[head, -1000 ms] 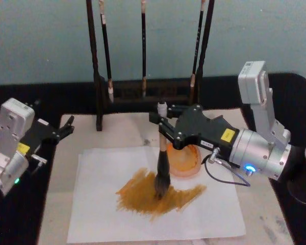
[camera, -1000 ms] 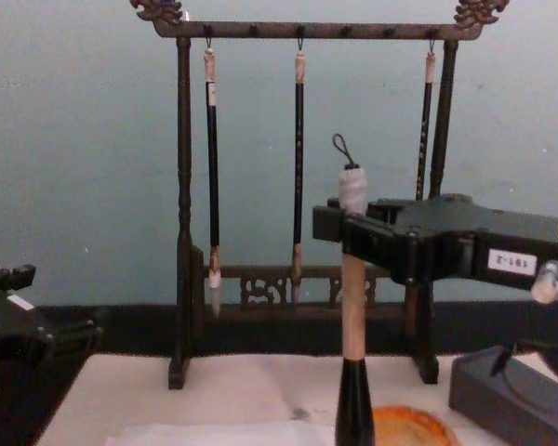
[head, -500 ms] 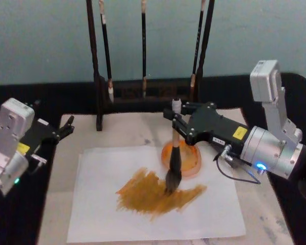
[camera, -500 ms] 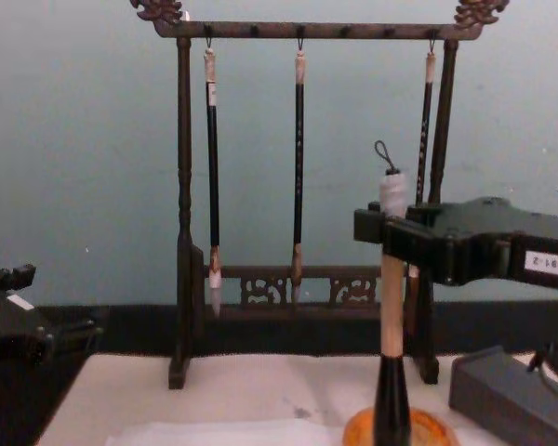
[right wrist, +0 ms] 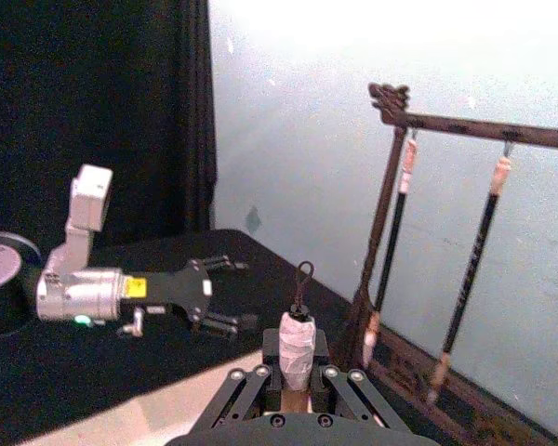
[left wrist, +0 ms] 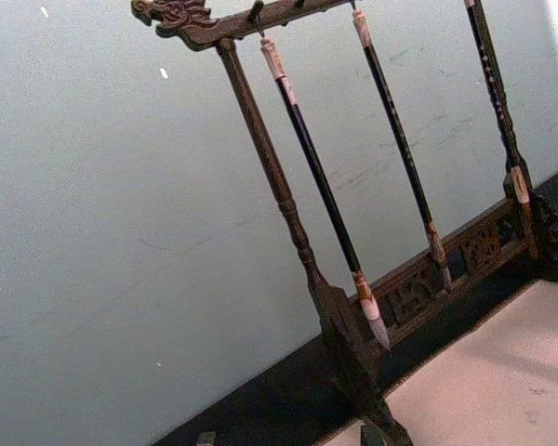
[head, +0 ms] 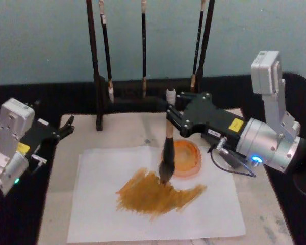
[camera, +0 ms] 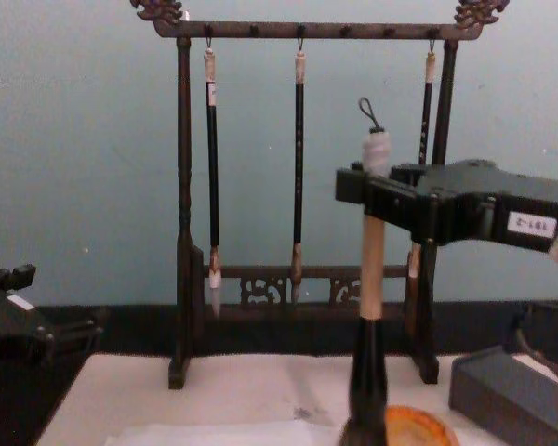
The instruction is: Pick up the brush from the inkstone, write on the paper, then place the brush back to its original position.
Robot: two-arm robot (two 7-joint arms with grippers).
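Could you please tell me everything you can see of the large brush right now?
The brush is thick, with a whitish cap and black loop on top, a tan wooden handle, a black lower section and bushy grey-brown bristles. It stands nearly upright, clamped below the cap by the right gripper. Its tip appears to hover over the ochre stroke on the paper.

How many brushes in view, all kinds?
4. Three thin brushes hang on the rack: left, middle, right. The right gripper holds the large brush over the paper.
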